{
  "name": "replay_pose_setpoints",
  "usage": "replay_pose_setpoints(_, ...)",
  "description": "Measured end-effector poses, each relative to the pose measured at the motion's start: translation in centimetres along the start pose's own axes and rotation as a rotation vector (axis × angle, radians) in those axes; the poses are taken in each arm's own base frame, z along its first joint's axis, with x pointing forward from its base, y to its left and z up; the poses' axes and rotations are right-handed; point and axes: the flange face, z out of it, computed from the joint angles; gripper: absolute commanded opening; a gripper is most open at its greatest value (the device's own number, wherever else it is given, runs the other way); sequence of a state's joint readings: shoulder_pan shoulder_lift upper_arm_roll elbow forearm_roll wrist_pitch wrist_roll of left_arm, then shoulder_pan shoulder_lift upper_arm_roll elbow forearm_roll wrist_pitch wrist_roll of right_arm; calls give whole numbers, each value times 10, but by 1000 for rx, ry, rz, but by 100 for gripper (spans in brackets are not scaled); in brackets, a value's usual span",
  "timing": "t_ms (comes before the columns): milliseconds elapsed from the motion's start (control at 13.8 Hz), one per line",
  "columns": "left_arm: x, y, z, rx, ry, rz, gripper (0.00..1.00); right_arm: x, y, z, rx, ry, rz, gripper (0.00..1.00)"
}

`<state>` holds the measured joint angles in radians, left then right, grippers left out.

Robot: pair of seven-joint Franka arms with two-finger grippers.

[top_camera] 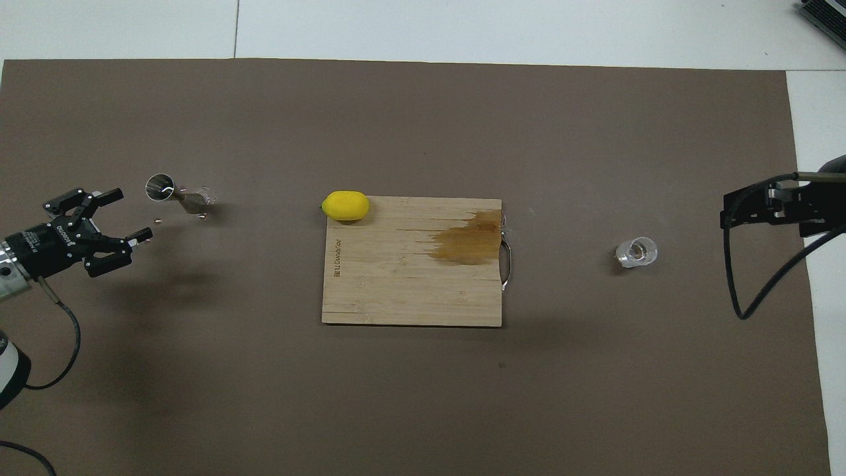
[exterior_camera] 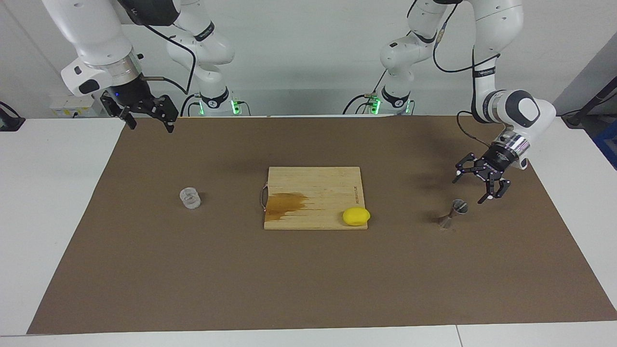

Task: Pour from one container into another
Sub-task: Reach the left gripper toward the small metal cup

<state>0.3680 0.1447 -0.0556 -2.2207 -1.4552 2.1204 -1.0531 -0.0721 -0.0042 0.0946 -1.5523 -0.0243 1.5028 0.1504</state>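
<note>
The clear textured glass tumbler (exterior_camera: 190,197) stands upright on the brown mat toward the right arm's end; it also shows in the overhead view (top_camera: 636,252). The silvery hourglass jigger (exterior_camera: 455,212) stands on the mat toward the left arm's end, seen in the overhead view (top_camera: 173,192) as well. My left gripper (exterior_camera: 472,189) is open and empty, low over the mat just beside the jigger and not touching it; the overhead view (top_camera: 132,213) shows it too. My right gripper (exterior_camera: 150,124) is open and empty, raised high over the mat's edge, apart from the tumbler.
A wooden cutting board (exterior_camera: 313,185) with a brown wet stain lies mid-table. A yellow lemon (exterior_camera: 356,216) sits on the board's corner toward the jigger. Tiny bits lie by the jigger's base (top_camera: 158,220). A brown mat (exterior_camera: 308,279) covers the table.
</note>
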Motion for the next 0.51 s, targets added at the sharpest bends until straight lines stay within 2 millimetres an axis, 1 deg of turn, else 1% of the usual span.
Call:
replay_pose_setpoints(145, 2, -1, 12, -24, -31, -9, 100, 0, 0, 0, 0, 0, 0, 100)
replay_pose_setpoints(361, 4, -7, 29, -30, -38, 1, 96, 0, 0, 0, 0, 0, 0, 100)
replay_pose_setpoints(506, 4, -7, 33, -31, -37, 8, 91, 0, 0, 0, 0, 0, 0, 100)
